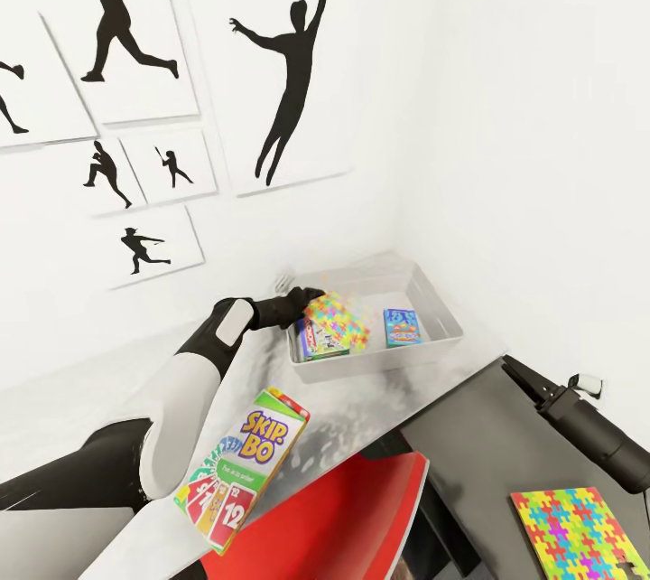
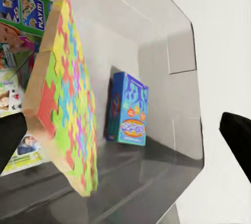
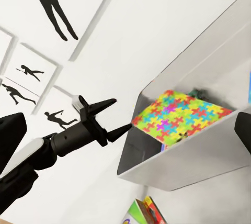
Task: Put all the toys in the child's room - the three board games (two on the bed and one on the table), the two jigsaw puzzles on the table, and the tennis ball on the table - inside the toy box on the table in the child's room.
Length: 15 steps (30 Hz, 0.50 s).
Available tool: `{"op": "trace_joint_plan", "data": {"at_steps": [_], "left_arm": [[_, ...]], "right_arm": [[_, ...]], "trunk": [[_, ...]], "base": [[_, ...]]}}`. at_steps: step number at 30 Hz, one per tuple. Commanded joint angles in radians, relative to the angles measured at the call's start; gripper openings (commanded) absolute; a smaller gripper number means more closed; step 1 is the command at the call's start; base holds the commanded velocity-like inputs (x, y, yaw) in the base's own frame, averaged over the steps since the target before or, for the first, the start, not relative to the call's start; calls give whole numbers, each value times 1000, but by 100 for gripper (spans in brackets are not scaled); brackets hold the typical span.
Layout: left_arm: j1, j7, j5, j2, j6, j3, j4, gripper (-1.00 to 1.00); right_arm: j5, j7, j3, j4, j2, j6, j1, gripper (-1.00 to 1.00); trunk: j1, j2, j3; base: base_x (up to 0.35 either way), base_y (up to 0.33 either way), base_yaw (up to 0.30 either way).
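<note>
Spanning the corner under the wall: the table (image 1: 361, 422), its pale top carrying the toy box, joined to a lower dark top (image 1: 487, 463) nearer the robot.
Wall: white, hung with black silhouette posters (image 1: 289, 56) above and behind the box.
Toy box (image 1: 433, 347): light grey, open-topped, set on the pale top close to the wall corner.
Red chair (image 1: 361, 517): below the table edge, well short of the box.
Left arm: reaches from the robot's side up to the box's near-left rim.
Skip-Bo game (image 1: 242, 481): outside the box, tilted, over the pale top beside the left forearm; what holds it up I cannot tell.
White-blue game (image 2: 15, 77): inside the box at its left end, under and behind the tilted puzzle.
Puzzle in box (image 1: 336, 320): tilted on edge inside the box's left half, its corner just at the left gripper's fingertips; contact cannot be told.
Second puzzle (image 1: 578, 530): flat on the dark top, well apart from the box.
Blue game (image 1: 402, 327): inside the box, right of the tilted puzzle, lying on the box floor.
Left gripper (image 3: 112, 116): fingers spread apart at the box's rim.
Right gripper (image 1: 524, 378): over the dark top, right of the box; whether its fingers are apart or together I cannot tell.
</note>
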Motion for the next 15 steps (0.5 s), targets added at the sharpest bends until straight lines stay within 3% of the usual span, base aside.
{"op": "trace_joint_plan", "data": {"at_steps": [1, 6, 10, 12, 15], "left_arm": [[-1, -2, -1, -1, 8, 8, -7, 100], [-1, -12, -1, -1, 71, 9, -119, 100], [-1, -13, 11, -1, 272, 15, -288, 100], [-1, -11, 22, -1, 334, 35, -370, 100], [0, -12, 32, 69, 373, 77, -444, 100]], "right_arm": [[-1, 2, -1, 0, 0, 5, -1, 100], [-1, 2, -1, 1, 0, 5, -1, 100], [-1, 2, -1, 1, 0, 4, -1, 100], [-1, 2, -1, 1, 0, 4, -1, 100], [-1, 2, 0, 1, 0, 3, -1, 100]], "trunk": [[1, -2, -2], [1, -2, -2], [1, -2, -2], [1, -2, -2], [1, -2, -2]], "base": [[0, 0, 0], [0, 0, 0], [0, 0, 0], [0, 0, 0], [0, 0, 0]]}}
